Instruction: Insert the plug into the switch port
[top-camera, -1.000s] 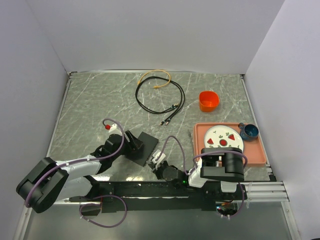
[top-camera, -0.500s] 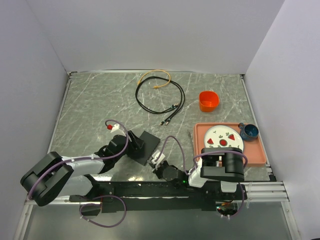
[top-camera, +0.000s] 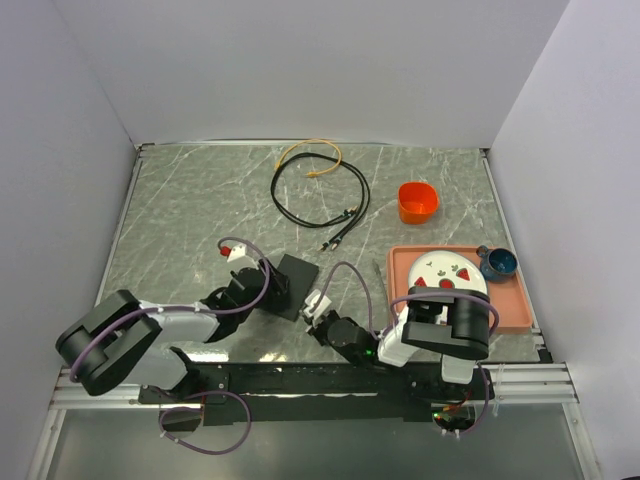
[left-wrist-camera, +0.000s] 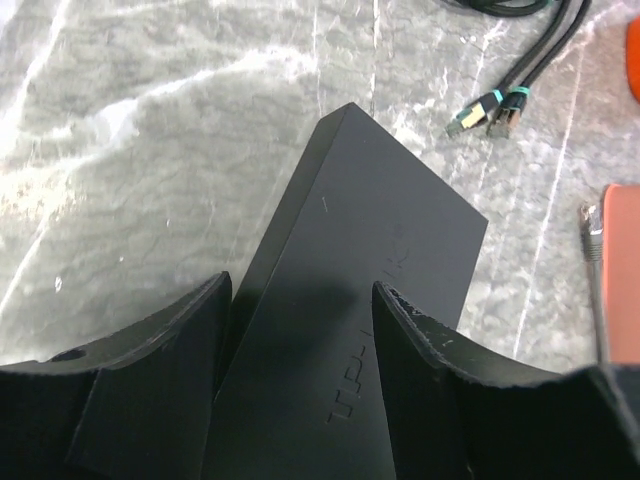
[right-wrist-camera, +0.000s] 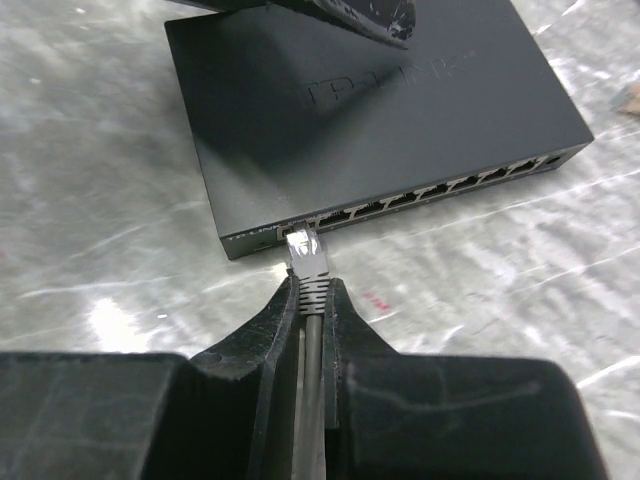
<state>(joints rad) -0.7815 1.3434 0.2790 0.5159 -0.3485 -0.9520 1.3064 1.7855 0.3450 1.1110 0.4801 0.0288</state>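
**Position of parts.** The small, flat, matte-black rectangular switch (right-wrist-camera: 380, 100) lies flat on the grey marbled counter (top-camera: 200, 220), close to the front edge and between the two arms. Its row of sockets runs along the long edge facing the right arm.

**Right gripper** (right-wrist-camera: 311, 300). The jaws are narrow and clamped on the cable just behind the grey, ribbed-boot plug (right-wrist-camera: 303, 252). The plug projects forward, clear of the fingertips.

**Left gripper** (left-wrist-camera: 300, 320). The fingers are parted and sit one at a long edge of the switch and the other over its top face, at the end nearest the left wrist camera. The views do not show whether the pads bear on the casing, so a firm hold cannot be confirmed.

**Governing relation.** The plug is directly in front of the socket at the left end of the row (as the right wrist camera shows it), with its tip at the mouth. The views do not show whether the tip has entered. The long axis of the plug is nearly square to the socket face, leaning slightly to the left. The long axis of the switch lies crosswise to the plug.

**Assessment.** The right arm carries the plug and is the nearer to the socket. The insertion should be a short, straight push along the plug axis. The switch is light and may slide unless the left gripper braces it.
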